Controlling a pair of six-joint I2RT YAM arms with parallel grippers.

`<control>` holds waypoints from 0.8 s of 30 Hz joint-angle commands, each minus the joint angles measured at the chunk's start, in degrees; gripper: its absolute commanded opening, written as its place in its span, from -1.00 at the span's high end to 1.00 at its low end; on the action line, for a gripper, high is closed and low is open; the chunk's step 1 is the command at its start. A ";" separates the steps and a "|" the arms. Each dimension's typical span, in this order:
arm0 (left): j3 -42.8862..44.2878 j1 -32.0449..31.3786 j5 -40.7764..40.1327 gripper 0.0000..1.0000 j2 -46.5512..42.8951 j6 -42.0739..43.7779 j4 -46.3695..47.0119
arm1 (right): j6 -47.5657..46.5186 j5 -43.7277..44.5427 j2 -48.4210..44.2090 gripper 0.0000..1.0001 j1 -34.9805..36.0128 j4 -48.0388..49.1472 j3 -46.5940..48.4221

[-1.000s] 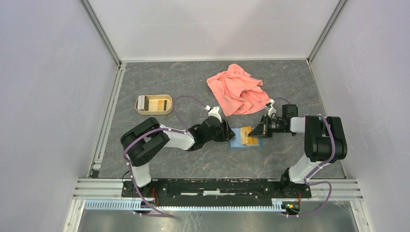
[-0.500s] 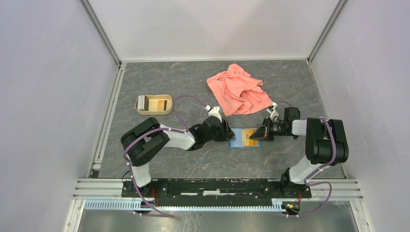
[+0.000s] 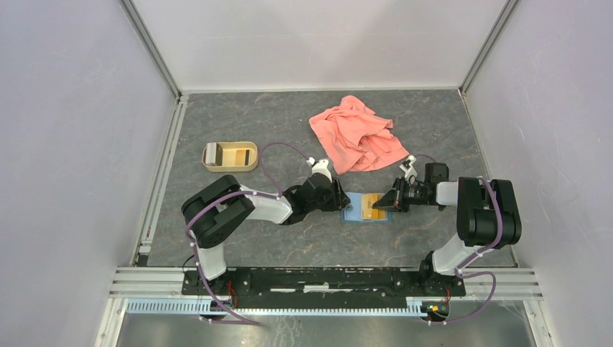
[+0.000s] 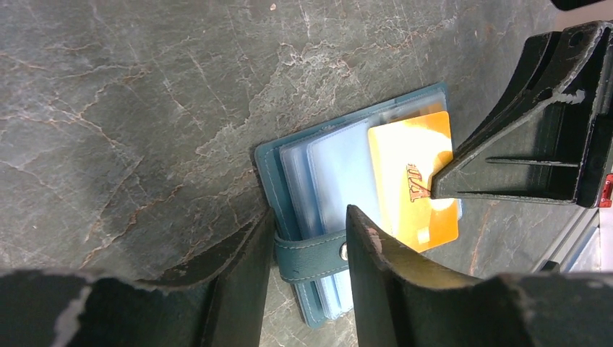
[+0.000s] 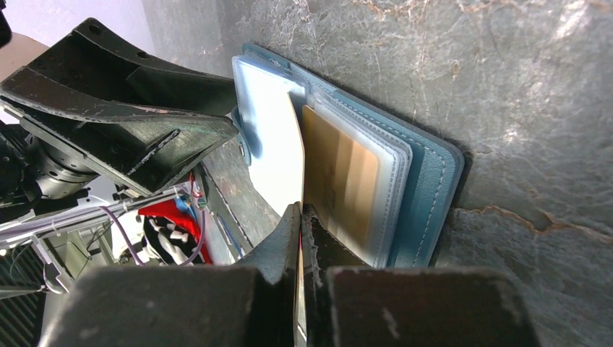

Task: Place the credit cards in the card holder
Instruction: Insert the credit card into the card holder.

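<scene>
Inserting step: the right gripper (image 5: 301, 210), clamped on a credit card (image 4: 412, 181), must slide it left into the card holder (image 4: 271, 166); the left gripper (image 4: 311, 217), apart, straddles the strap (image 4: 311, 262).

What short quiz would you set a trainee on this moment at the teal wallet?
1. True or false: the right end effector is shut on the thin orange plastic card.
2. The crumpled salmon-pink cloth lies: A) draped over the right arm; B) on the grey stone-patterned table, beyond the open teal folding card holder; C) over the card holder.
3. Name what sits between the spread fingers of the left end effector.
Key: 1 true; 2 B; 3 the card holder's teal snap strap.
</scene>
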 commanded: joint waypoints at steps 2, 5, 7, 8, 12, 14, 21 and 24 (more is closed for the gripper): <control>-1.94 -0.61 -0.17 0.02 4.17 2.59 -9.85 | 2.89 0.70 0.15 0.94 0.02 4.06 -1.56; -1.86 -0.69 0.22 0.03 4.37 2.59 -9.60 | 2.51 0.69 1.50 0.92 0.16 3.78 -1.03; -1.77 -0.65 0.44 0.04 4.52 2.59 -9.34 | 1.56 0.19 2.41 0.91 0.62 3.66 -0.32; -1.76 -0.65 0.59 0.04 4.62 2.59 -9.11 | 1.04 0.12 2.83 0.90 0.99 3.39 0.03; -1.84 -0.72 0.91 0.05 4.76 2.29 -8.49 | 0.22 0.11 3.35 0.87 4.12 3.98 1.28; -1.96 -0.72 0.95 0.06 4.68 2.16 -8.35 | 1.28 0.19 3.42 0.82 5.59 4.45 1.62; -2.72 -0.78 0.49 0.06 3.72 1.89 -8.08 | -1.40 1.70 4.82 0.52 8.55 3.40 4.20; -2.79 -0.74 0.53 0.06 3.49 1.96 -8.08 | -5.91 2.17 4.63 0.37 8.59 -1.07 5.65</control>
